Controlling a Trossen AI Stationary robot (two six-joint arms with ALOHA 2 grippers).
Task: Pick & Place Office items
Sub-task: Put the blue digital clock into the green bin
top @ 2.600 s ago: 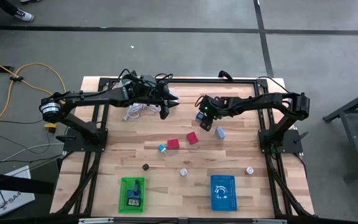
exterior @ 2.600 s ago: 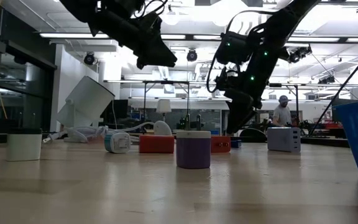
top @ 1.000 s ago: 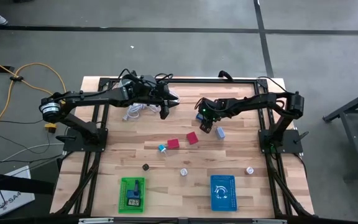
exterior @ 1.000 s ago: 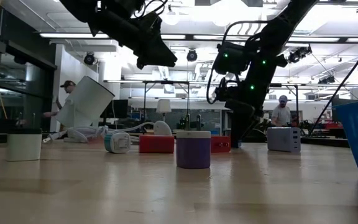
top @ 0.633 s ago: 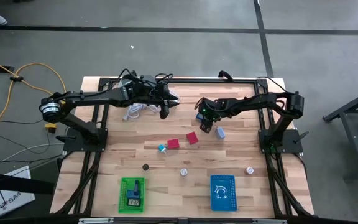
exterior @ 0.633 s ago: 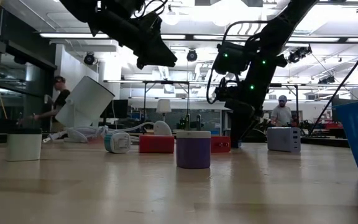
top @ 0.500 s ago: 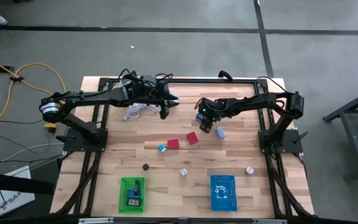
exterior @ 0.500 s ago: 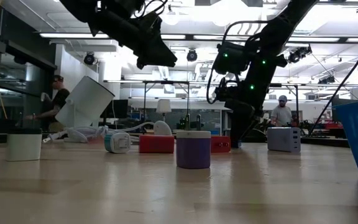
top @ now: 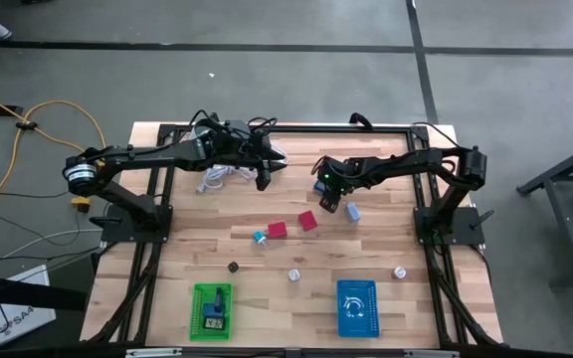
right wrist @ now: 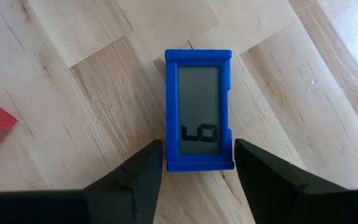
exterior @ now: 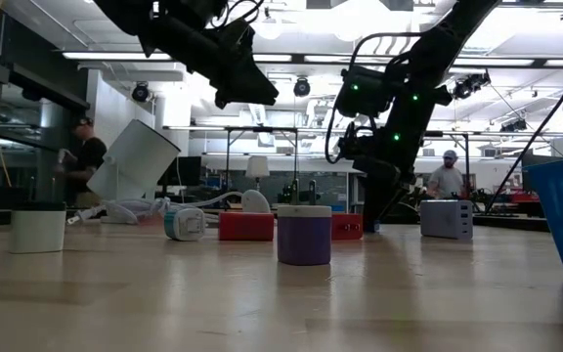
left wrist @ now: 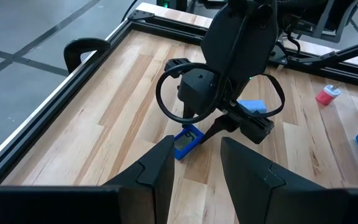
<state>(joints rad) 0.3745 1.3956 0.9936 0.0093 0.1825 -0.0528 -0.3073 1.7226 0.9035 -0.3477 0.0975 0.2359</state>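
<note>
A small blue office item with a grey display (right wrist: 198,118) lies flat on the wooden table (top: 187,249); the left wrist view also shows it (left wrist: 188,142). My right gripper (right wrist: 197,163) points steeply down over it, one finger close by each long side. Other office items lie nearby: two red blocks (top: 308,220) (top: 277,230), a pale blue block (top: 352,212), a black round piece (top: 233,267) and white round pieces (top: 293,274). My left gripper (left wrist: 197,168) hangs open above the table's far left part (top: 264,177), with nothing between its fingers. My right gripper's fingers (right wrist: 148,168) stand along the blue item's two long sides (right wrist: 169,149), at the end nearest the gripper, coming from above. I cannot tell whether they touch it. The item lies flat on the table, display up.
A green basket (top: 212,310) and a blue basket (top: 357,308) stand by the near edge. A coiled white cable (top: 217,177) lies under my left arm. A purple-and-white cylinder (exterior: 304,235) stands near the low camera. People show in the room behind.
Neither arm has visibly moved in the last second. Before that, my right gripper came down toward the blue item on the table.
</note>
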